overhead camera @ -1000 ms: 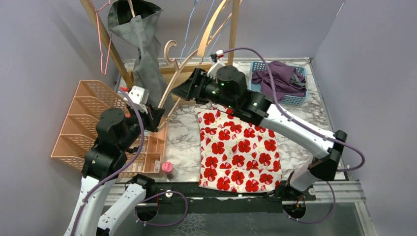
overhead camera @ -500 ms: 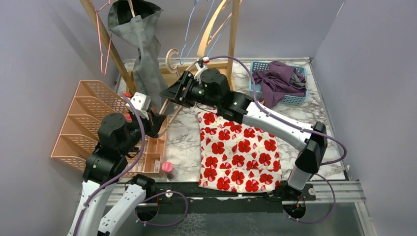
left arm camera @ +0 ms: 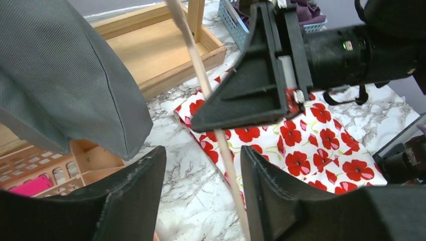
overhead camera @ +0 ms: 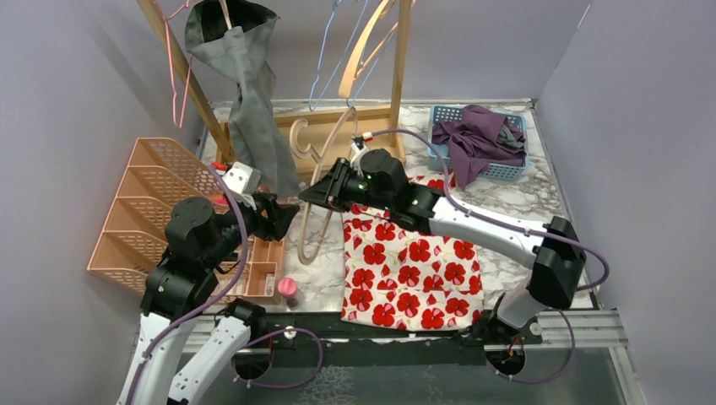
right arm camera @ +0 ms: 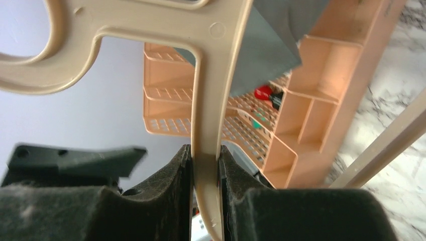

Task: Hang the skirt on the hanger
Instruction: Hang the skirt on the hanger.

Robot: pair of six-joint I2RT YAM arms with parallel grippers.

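Note:
The skirt (overhead camera: 408, 261), white with red poppies, lies flat on the marble table in front of the right arm. A beige plastic hanger (overhead camera: 320, 196) hangs tilted over the table left of the skirt, hook (overhead camera: 300, 135) uppermost. My right gripper (overhead camera: 316, 196) is shut on the hanger (right arm camera: 221, 75), pinching its arm just below the neck between both pads (right arm camera: 205, 193). My left gripper (left arm camera: 203, 186) stands open, with a thin arm of the hanger (left arm camera: 227, 158) passing just beyond its fingertips. The skirt (left arm camera: 306, 145) shows beyond it.
A peach compartment organizer (overhead camera: 156, 207) fills the left side. A grey garment (overhead camera: 249, 101) hangs from the wooden rack (overhead camera: 397, 59), beside wire hangers. The rack's wooden base tray (overhead camera: 325, 126) lies behind. A blue basket (overhead camera: 507, 171) of purple cloth sits back right. A small pink-capped bottle (overhead camera: 288, 289) stands near the front edge.
The right gripper closed on the hanger and carried it down and nearer, away from the rack. The left gripper, shut before, has opened and let go of the hanger.

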